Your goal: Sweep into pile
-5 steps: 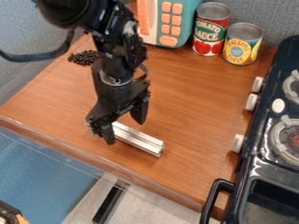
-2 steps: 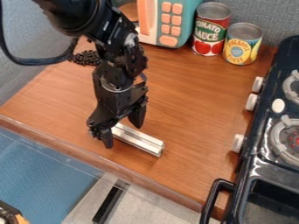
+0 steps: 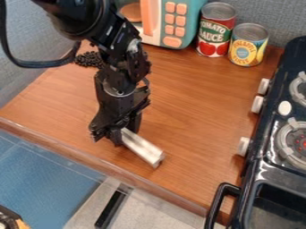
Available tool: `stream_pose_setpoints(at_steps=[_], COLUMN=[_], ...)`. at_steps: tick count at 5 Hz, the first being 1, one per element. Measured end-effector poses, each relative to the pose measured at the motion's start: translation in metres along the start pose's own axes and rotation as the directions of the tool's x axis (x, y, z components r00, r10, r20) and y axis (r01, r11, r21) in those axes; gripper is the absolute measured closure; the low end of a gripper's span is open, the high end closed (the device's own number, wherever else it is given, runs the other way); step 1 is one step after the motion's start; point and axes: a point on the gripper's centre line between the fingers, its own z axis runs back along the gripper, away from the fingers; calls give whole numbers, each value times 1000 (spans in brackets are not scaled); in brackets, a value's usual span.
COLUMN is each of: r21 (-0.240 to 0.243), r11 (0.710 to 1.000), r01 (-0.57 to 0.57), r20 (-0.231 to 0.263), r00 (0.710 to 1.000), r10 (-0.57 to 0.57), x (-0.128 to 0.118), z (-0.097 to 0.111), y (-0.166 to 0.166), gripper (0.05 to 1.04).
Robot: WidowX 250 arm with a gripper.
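The black arm (image 3: 116,49) comes in at the upper left, and its gripper (image 3: 124,135) hangs down over the left part of the wooden surface (image 3: 194,105), near the front edge. The jaws are closed on the upper left end of the silvery bar (image 3: 142,148). From there the bar slants down to the right, its other end out past the gripper; whether it touches the surface along its length, I cannot tell.

The black beans (image 3: 90,59) lie in a small heap toward the back left of the surface, well apart from the bar. The arm stands just beside them in the view and covers part of that area, so how far the heap runs to the right cannot be told. A black cable (image 3: 39,64) loops down beside the arm, at the left.

At the back stands a teal toy microwave (image 3: 192,13) with orange buttons (image 3: 175,20). To its right are two upright cans: a red can (image 3: 226,29) just beside it, then a yellow can (image 3: 247,46), a little nearer the front. Along the right side is the black stove (image 3: 263,167), with white knobs (image 3: 244,146) facing the surface and a black handle (image 3: 220,197) at its front.
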Motion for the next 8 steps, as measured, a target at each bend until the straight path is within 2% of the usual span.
stream_pose_setpoints(at_steps=[1,2,4,5,6,7,8], r21=[9,23,-108,-86,23,124,157], r11=[1000,1000,988,966,910,862,846], r01=[2,14,-110,-244,-414,-491,-509], r20=[-1,-30,-118,-145,-160,-142,-113], r00=[1000,999,988,962,897,851,842], r10=[-2,-13,97,231,413,505,528], x=[-2,-7,-3,1,1,-1,-2], z=[0,3,57,58,37,17,11], y=[1,3,-16,-14,-8,-1,6], gripper=[715,715,716,716,716,716,716])
